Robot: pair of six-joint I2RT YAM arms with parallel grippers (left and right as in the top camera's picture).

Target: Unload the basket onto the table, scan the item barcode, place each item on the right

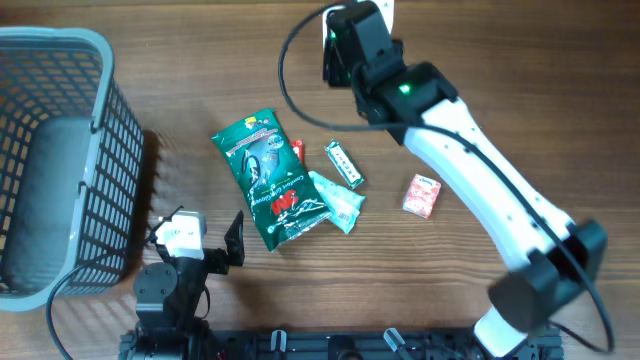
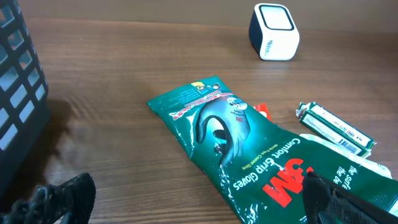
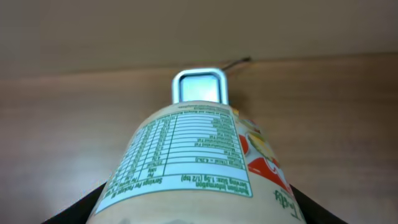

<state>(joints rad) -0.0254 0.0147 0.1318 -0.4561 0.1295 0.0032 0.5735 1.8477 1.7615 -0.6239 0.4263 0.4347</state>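
Observation:
The item (image 3: pixel 193 168) is a cream, rounded container with a green-printed nutrition label. My right gripper (image 3: pixel 196 211) is shut on it, a dark finger on each side. Its far end points at the scanner (image 3: pixel 199 87), a white box with a grey window standing just beyond it on the table. Seen from overhead, the right gripper (image 1: pixel 345 45) hovers at the back of the table and hides the scanner, with the item (image 1: pixel 388 12) peeking out beside it. The left gripper (image 1: pixel 197 248) stays low at the front edge, open and empty, its jaws wide apart; the scanner (image 2: pixel 273 31) stands far ahead of it.
A green glove packet (image 1: pixel 268 180) lies mid-table, with a teal packet (image 1: pixel 338 200), a green-white bar (image 1: pixel 344 165) and a small red pack (image 1: pixel 422 195) close by. A grey mesh basket (image 1: pixel 60 45) fills the left side. The right arm stretches across from the front right.

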